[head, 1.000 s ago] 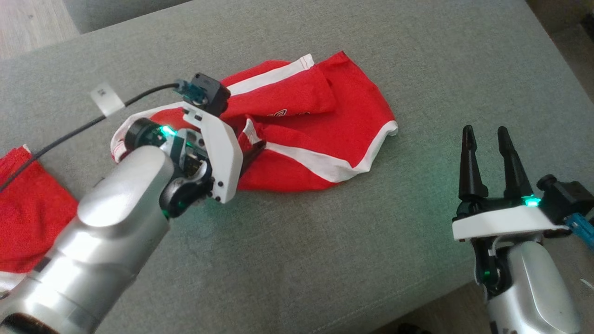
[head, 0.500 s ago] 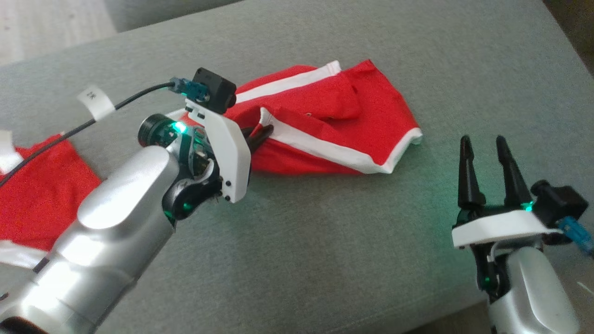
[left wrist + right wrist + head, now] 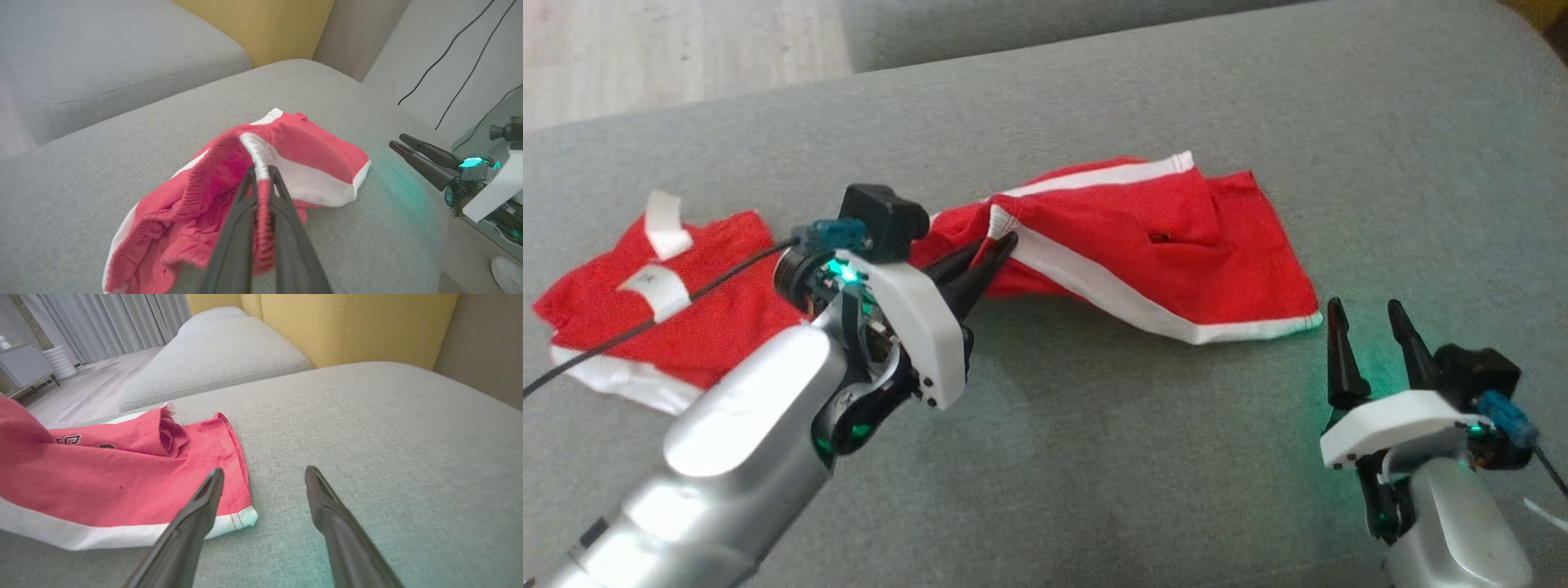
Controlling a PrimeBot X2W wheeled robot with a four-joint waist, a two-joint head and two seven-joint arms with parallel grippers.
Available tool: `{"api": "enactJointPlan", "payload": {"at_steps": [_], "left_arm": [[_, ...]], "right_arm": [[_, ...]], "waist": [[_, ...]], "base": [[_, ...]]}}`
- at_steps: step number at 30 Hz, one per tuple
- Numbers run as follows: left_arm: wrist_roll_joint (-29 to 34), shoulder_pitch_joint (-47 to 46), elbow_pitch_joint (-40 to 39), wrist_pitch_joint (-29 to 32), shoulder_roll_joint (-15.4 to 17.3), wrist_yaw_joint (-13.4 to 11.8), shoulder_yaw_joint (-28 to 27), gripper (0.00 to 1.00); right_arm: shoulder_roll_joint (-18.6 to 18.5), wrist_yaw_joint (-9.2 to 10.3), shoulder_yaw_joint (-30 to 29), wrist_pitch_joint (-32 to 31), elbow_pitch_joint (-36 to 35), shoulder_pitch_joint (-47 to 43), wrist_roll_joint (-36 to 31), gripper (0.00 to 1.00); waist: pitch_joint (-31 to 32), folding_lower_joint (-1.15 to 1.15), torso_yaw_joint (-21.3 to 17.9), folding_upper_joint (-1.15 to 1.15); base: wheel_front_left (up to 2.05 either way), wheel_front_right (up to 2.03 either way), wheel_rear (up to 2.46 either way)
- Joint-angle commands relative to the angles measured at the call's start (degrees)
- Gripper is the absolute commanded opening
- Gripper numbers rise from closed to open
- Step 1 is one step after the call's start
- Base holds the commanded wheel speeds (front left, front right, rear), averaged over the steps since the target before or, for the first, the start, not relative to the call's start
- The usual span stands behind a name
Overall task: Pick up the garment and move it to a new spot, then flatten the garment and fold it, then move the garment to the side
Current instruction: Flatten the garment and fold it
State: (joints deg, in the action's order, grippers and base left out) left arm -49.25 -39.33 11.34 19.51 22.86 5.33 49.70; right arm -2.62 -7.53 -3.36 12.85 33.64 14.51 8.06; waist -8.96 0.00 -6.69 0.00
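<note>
Nothing legible for you at this moment; the white tag (image 3: 654, 287) on the black cable (image 3: 735, 268) shows no marks you can read; the garment (image 3: 122, 486) carries a dark outlined print (image 3: 67, 439) near its fold, partly hidden and too blurred to make out; no brand, number or sign elsewhere.

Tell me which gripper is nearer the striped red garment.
Left. The left gripper is shut on the striped red garment, fingers pinching its white-edged fold; the right gripper stands open beside its hemmed corner, not touching.
</note>
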Motion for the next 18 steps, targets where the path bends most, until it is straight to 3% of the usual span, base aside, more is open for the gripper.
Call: {"api": "enactJointPlan", "payload": {"at_steps": [1,18], "left_arm": [[0.6,-1.7,-2.3,-1.0,1.9,-0.4,-2.9,0.0],[1.1,-0.3,-4.0,-2.6,1.5,-1.2,-2.2,0.0]], "right_arm": [[-0.3,0.04,1.2,-0.5,-0.4,2.3,-0.4,1.0],[-0.3,0.04,4.5,-4.6,9.1,6.0,-4.2,1.0]], "waist": [[0.4,0.0,0.9,0.0],[-0.2,0.0,2.1,0.0]], "base": [[0.0,0.0,0.0],[0.0,0.0,0.0]]}}
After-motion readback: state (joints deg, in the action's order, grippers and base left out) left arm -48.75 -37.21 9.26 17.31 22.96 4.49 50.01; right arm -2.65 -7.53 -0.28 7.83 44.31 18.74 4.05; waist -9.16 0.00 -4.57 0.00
